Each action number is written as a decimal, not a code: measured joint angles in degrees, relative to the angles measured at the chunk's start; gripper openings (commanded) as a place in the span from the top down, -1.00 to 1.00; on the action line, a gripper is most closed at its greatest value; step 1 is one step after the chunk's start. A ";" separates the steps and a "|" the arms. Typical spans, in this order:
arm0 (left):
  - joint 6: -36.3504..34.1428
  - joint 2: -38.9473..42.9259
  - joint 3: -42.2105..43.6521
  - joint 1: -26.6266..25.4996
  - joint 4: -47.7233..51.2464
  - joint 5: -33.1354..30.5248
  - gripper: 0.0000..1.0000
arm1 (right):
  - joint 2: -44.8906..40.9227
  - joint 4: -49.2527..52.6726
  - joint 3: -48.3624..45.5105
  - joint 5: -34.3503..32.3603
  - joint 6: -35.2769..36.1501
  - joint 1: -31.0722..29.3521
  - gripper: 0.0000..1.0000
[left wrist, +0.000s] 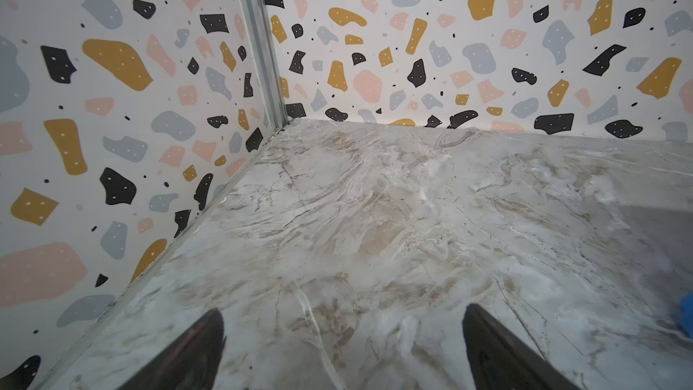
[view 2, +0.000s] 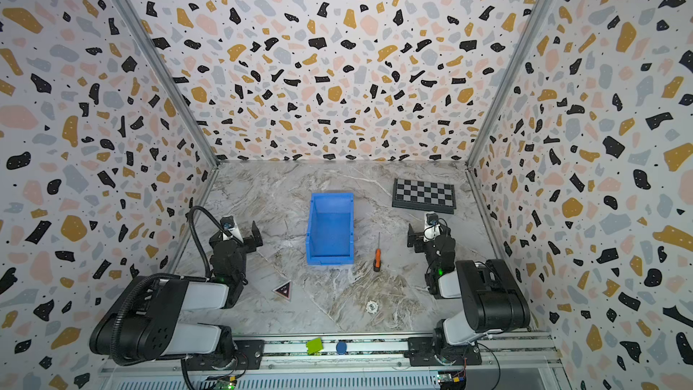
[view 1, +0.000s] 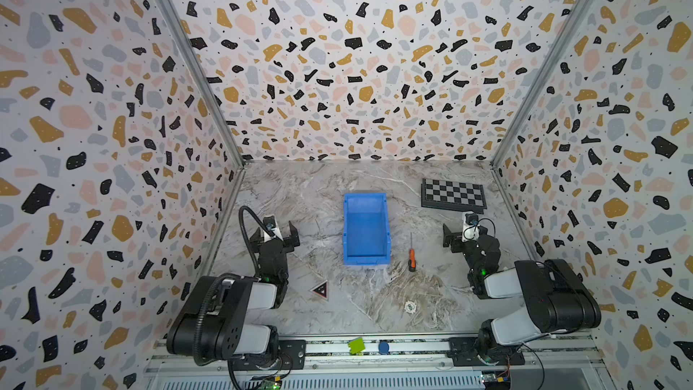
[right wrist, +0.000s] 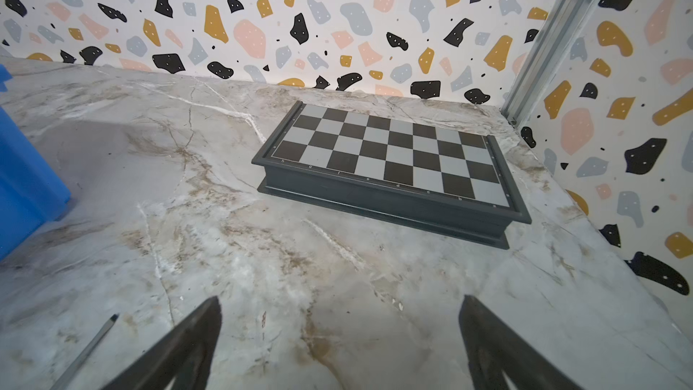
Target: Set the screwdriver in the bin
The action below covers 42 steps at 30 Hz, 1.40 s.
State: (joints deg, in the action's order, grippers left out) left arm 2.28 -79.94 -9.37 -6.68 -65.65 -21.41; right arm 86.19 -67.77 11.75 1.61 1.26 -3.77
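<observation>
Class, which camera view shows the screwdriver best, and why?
The top views: both show the whole screwdriver, orange handle to shaft tip, lying on the table right of the bin. The right wrist view catches only part of its thin shaft at the frame edge; the left wrist view shows none of it.

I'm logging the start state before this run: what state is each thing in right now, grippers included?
Bright blue rectangular plastic bin: upright, empty.
Slim orange-handled screwdriver: lying flat outside the bin, not held.
Black-and-white chequered board: closed, lying flat.
Left gripper: open, empty.
Right gripper: open, empty.
</observation>
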 measured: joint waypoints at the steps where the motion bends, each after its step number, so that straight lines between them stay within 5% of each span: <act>1: 0.00 0.00 0.00 0.00 0.00 0.02 -0.99 | 0.00 0.00 0.00 -0.04 0.00 0.00 -0.98; 42: -0.15 -0.02 0.00 0.24 0.00 0.98 -1.00 | 0.00 0.00 0.00 -0.09 0.00 0.00 -0.99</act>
State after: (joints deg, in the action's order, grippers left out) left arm 2.13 -79.96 -9.37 -6.44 -65.65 -20.43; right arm 86.19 -67.77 11.75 1.52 1.26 -3.77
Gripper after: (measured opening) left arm 0.995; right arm 0.992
